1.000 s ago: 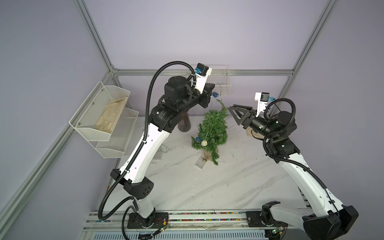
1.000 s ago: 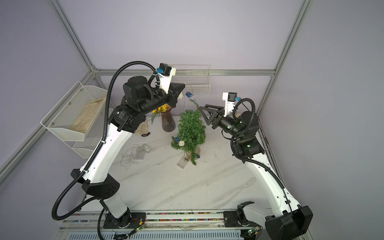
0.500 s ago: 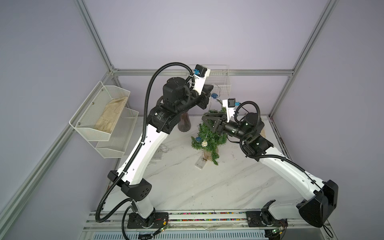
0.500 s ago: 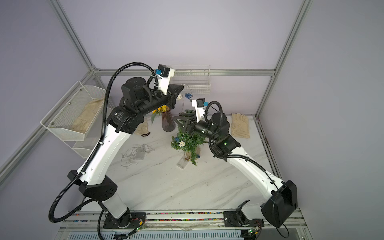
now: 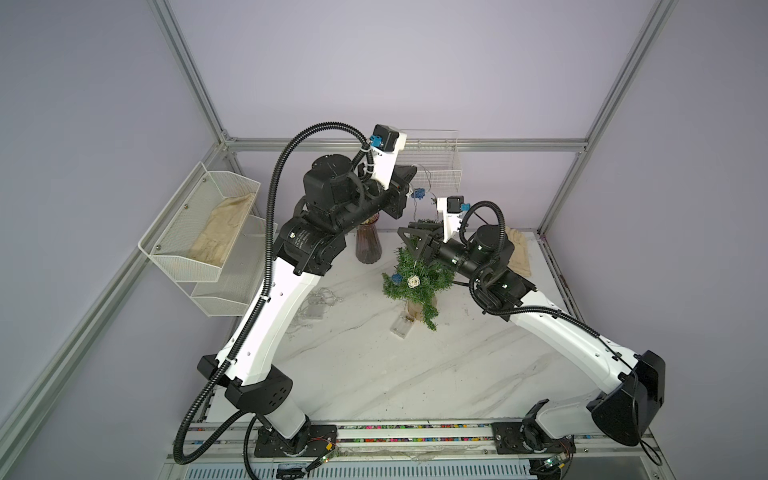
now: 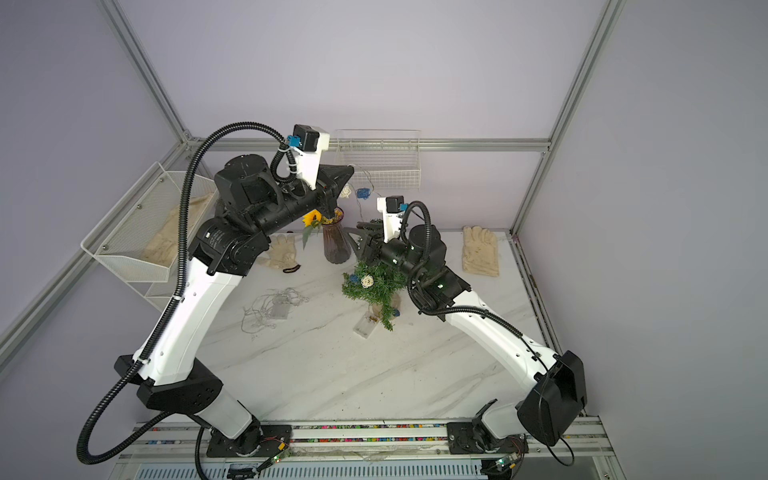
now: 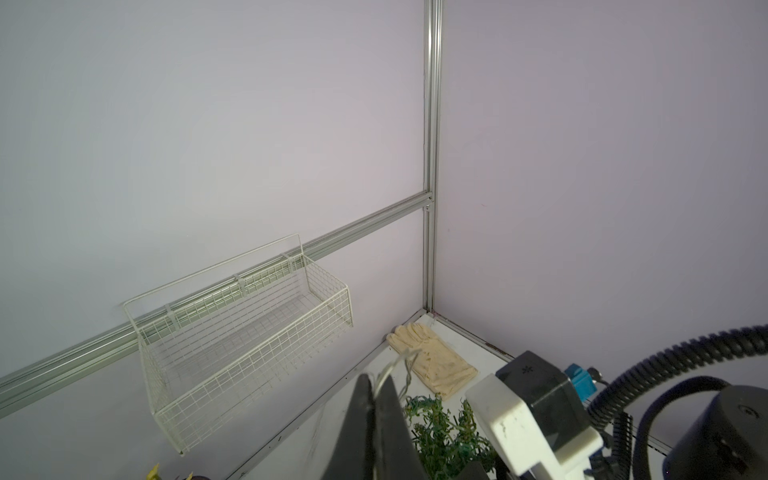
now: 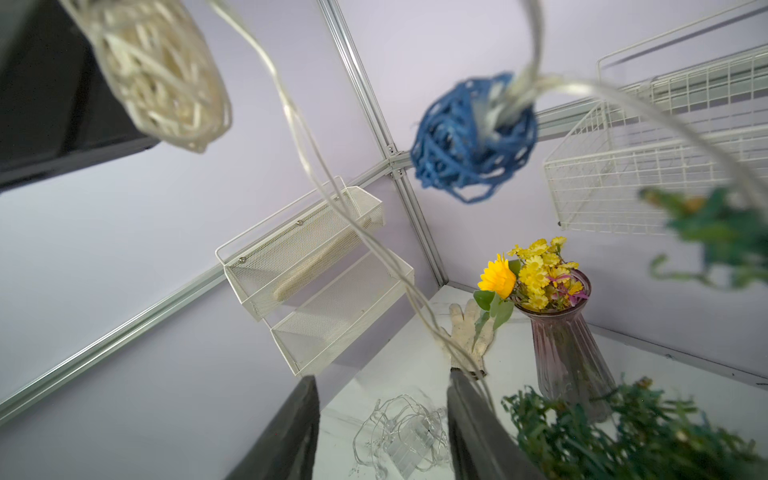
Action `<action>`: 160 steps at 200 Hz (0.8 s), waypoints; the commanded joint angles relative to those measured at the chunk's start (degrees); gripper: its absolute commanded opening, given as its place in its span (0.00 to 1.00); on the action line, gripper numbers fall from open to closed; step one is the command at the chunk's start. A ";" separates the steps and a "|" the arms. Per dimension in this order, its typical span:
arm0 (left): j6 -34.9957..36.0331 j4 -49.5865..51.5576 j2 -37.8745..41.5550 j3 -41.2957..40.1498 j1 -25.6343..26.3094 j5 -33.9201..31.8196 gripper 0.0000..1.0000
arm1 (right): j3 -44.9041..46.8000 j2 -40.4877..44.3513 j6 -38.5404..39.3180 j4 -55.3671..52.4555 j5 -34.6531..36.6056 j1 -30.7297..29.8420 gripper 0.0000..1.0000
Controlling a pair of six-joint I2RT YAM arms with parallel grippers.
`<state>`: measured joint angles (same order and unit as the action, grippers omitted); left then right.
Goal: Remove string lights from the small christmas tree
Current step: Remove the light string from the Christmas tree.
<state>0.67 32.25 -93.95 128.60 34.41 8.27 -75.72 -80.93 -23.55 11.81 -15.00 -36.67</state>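
Within the last second the right hand (image 5: 409,239) has swung in from beside the small christmas tree (image 5: 415,284) to its upper branches. Its jaws stand apart and grasp nothing. The left hand (image 7: 376,388) stays raised above the tree, clenched on the string lights (image 5: 419,193), part of which is still draped on the tree. The right hand appears placed to free the next loop.
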 commanded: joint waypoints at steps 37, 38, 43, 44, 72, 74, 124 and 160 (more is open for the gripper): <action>-0.24 -1.58 1.49 -1.61 -0.84 0.50 0.00 | -0.26 5.19 1.05 -1.04 -3.58 -0.21 0.54; -0.28 -1.58 1.49 -1.56 -0.84 0.51 0.00 | -0.28 5.27 1.05 -0.98 -3.69 -0.18 0.54; -0.29 -1.57 1.49 -1.60 -0.86 0.52 0.00 | -0.17 5.47 1.05 -0.79 -4.24 -0.21 0.54; -0.26 -1.53 1.49 -1.60 -0.85 0.52 0.00 | -0.15 5.49 1.09 -0.81 -4.33 -0.18 0.54; -0.40 -1.55 1.42 -1.66 -1.01 0.58 0.00 | -0.65 5.61 1.67 -2.14 -3.24 -0.16 0.55; -0.36 -1.55 1.36 -1.70 -1.01 0.60 0.00 | -0.72 5.45 1.73 -2.19 -3.02 -0.16 0.55; -1.06 -1.57 1.49 -1.24 -1.01 1.22 0.00 | -5.84 -1.51 3.38 -2.75 -2.79 -0.16 0.59; -1.46 -1.57 1.83 -1.50 -1.02 1.51 0.00 | -8.33 -4.94 2.79 -1.32 -4.93 -0.19 0.59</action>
<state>0.12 32.27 -93.95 128.22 33.76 8.82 -81.49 -84.53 -21.52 9.34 -17.87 -36.67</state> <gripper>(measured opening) 0.047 0.592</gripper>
